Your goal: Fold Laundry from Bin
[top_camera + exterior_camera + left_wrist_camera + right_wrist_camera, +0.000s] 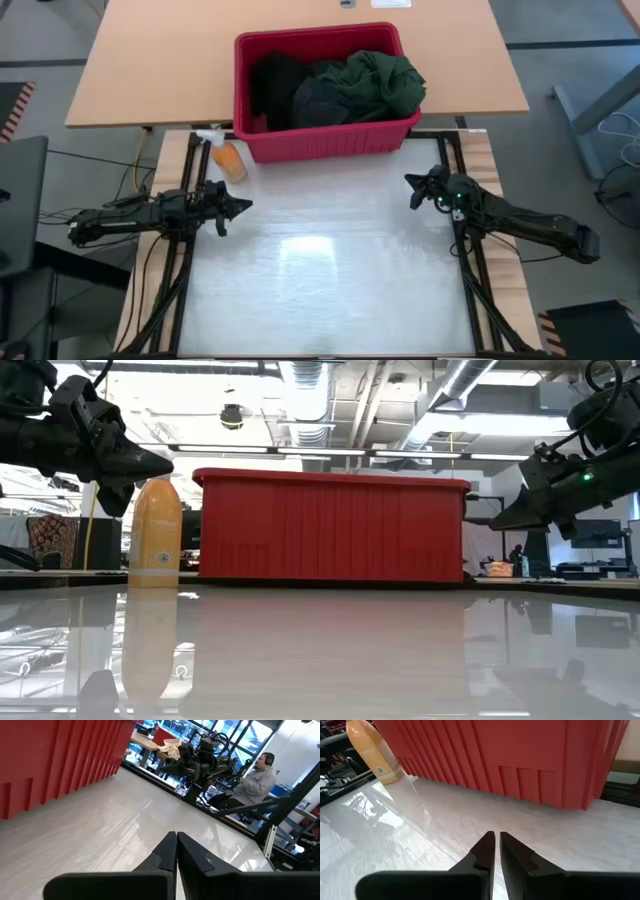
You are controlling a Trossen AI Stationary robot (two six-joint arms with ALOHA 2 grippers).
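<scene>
Nothing picked yet: laundry lies in the bin at the bench's far edge, left hand pinched empty, right hand nearly closed, empty; next, reach in.

The bin is parked at the table's far edge with the laundry piled in it. A spray bottle is stood just left of it.
</scene>
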